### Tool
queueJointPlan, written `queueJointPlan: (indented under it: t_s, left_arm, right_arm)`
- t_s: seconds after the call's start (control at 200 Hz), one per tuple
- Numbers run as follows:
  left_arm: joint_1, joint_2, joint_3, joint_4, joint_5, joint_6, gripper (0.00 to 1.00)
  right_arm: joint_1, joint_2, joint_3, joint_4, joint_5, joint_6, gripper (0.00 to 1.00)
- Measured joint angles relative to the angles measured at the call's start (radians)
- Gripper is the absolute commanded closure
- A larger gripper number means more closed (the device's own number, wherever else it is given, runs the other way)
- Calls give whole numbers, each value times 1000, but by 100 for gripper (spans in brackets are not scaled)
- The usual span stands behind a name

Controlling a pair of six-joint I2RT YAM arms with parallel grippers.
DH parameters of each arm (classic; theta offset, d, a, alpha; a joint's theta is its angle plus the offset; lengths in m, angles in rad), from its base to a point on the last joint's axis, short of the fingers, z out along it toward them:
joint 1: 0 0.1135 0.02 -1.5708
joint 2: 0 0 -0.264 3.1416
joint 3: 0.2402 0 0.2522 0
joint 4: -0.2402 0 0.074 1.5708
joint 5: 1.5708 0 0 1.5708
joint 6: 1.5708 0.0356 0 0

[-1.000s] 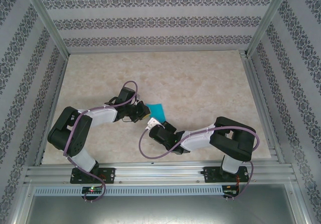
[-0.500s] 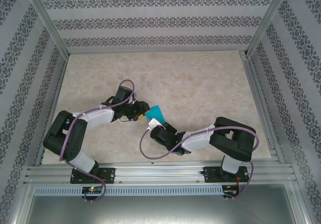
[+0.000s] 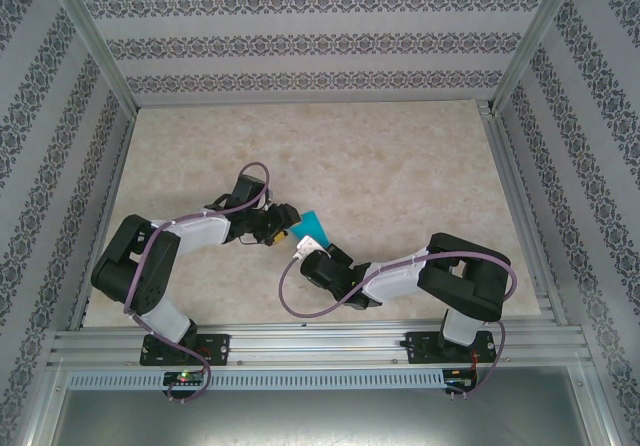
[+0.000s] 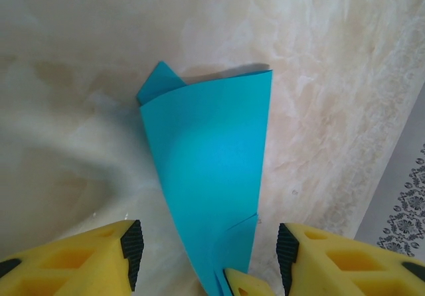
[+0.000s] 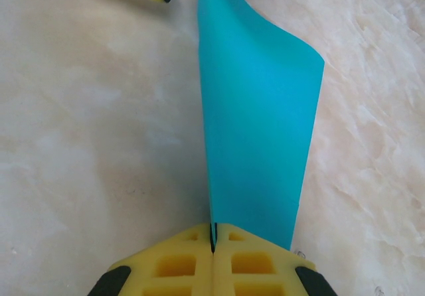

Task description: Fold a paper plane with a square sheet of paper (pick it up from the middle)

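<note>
The turquoise square sheet of paper [image 3: 314,225] is folded into layers and held up off the table, between the two grippers. My right gripper [image 5: 212,237] is shut on its narrow end [image 5: 255,123], with the paper fanning away from the fingers. My left gripper [image 4: 210,256] is open, its black pads [image 4: 132,251] on either side of the paper [image 4: 209,170] without touching it. A yellow fingertip of the right gripper [image 4: 240,284] shows at the paper's lower edge. In the top view the left gripper [image 3: 287,220] is just left of the paper and the right gripper [image 3: 303,249] just below it.
The beige marble-patterned tabletop [image 3: 400,166] stretches out behind the grippers. Patterned walls and aluminium rails [image 3: 515,216] border it on the left, right and back. Purple cables [image 3: 300,301] loop along both arms.
My left gripper has opened and let go of the paper, and it has drawn back a little to the left. The right gripper stays shut on the paper in the same place.
</note>
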Motion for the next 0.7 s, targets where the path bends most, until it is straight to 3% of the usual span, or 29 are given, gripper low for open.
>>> queueJointPlan:
  t_s: [0.175, 0.395, 0.699]
  left_arm:
    - [0, 16, -9, 21, 6, -27, 51]
    - [-3, 70, 15, 43, 27, -48, 72]
    - [-3, 71, 36, 38, 30, -41, 92]
  right_arm:
    - [0, -5, 0, 27, 0, 0, 98]
    - [0, -18, 0, 44, -3, -1, 96]
    - [-5, -18, -1, 42, -23, -6, 86]
